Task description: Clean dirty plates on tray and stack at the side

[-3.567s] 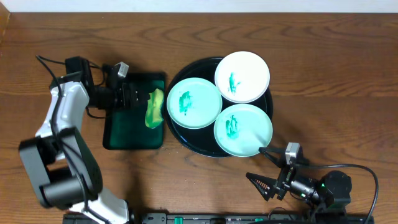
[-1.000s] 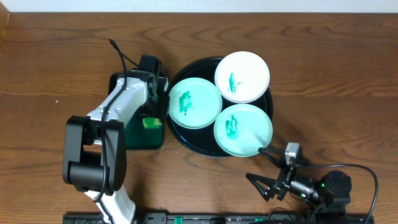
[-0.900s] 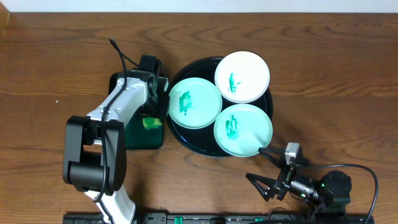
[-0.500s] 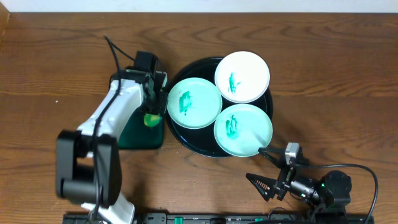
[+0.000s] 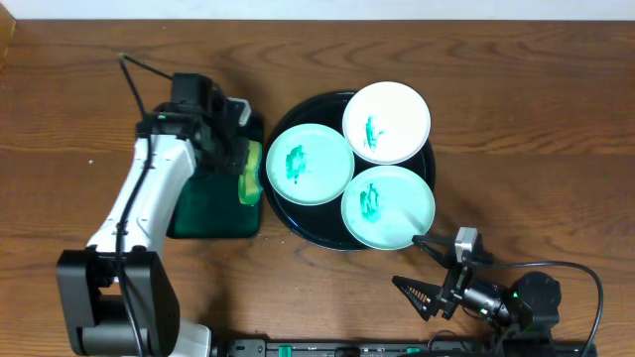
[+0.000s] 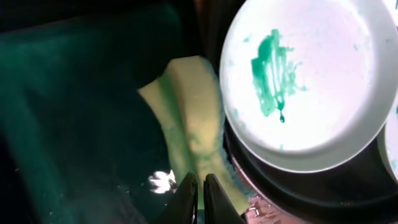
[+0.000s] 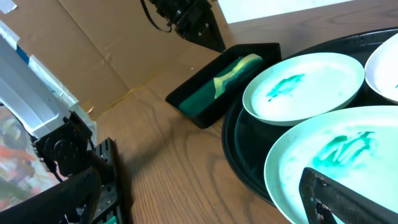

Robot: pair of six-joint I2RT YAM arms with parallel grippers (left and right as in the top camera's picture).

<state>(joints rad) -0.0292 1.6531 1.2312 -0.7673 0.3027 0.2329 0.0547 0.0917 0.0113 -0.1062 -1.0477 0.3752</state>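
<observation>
The left pincer [image 6: 199, 188] is closed tight, its tips held above the yellow-green sponge [image 5: 248, 171] lying in the small rectangular dark green tray [image 5: 213, 213]. They do not nip the sponge's edge. Just past the sponge from that pincer sits the large round glossy black tray [image 5: 335, 242], carrying all three small round plates. The pale mint green plate [image 5: 310, 164] is nearest the left pincer, the white plate [image 5: 387, 121] lies beyond it, and a second mint green plate [image 5: 388, 205] is closest to the right pincer [image 5: 409, 260]. Each plate is smeared with green paint. The right pincer stands wide, holding nothing, low over the brown wood-grain worktop [image 5: 536, 169], with one finger reaching to the black tray's rim.
</observation>
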